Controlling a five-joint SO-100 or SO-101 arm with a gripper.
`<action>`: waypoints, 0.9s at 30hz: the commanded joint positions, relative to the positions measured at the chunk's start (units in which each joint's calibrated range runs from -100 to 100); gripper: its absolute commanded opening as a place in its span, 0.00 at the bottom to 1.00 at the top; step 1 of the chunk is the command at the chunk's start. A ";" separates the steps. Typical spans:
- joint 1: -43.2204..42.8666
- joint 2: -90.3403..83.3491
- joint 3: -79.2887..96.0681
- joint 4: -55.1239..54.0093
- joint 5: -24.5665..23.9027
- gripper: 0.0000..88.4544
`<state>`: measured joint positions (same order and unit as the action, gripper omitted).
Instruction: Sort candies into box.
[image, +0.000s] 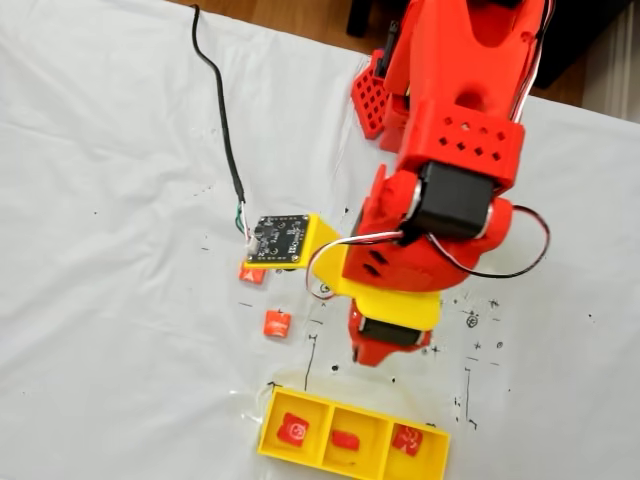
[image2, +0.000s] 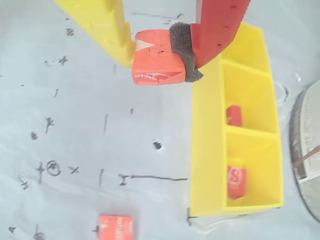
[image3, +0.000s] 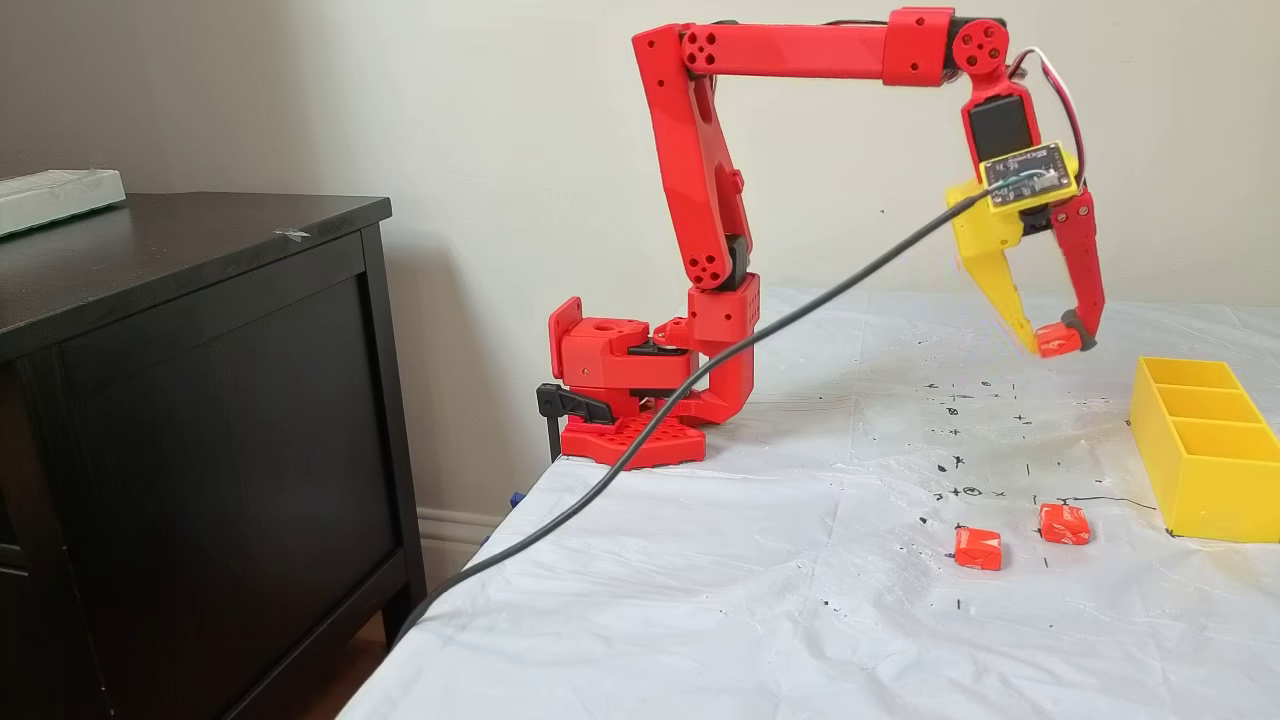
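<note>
We see the claw (image2: 162, 60) pinching an orange candy (image2: 156, 62) by its edges, lifted above the table (image3: 760, 560) just left of the yellow box (image2: 207, 150); we judge it could slip and fall outside.

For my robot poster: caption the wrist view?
Gripper holds an orange candy beside the yellow box.

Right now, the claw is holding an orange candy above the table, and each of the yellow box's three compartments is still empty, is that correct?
Not quite. The claw does hold an orange candy above the table, but the box is not empty: a fixed view from above shows one candy in each compartment, left, middle and right.
</note>
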<state>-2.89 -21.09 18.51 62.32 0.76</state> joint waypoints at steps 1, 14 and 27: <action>-4.45 -5.55 -5.18 -6.12 -1.95 0.00; -10.34 3.95 -0.44 -26.75 -2.83 0.00; -11.61 11.76 -4.81 -31.75 -3.32 0.00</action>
<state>-12.96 -9.21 21.66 32.03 -2.22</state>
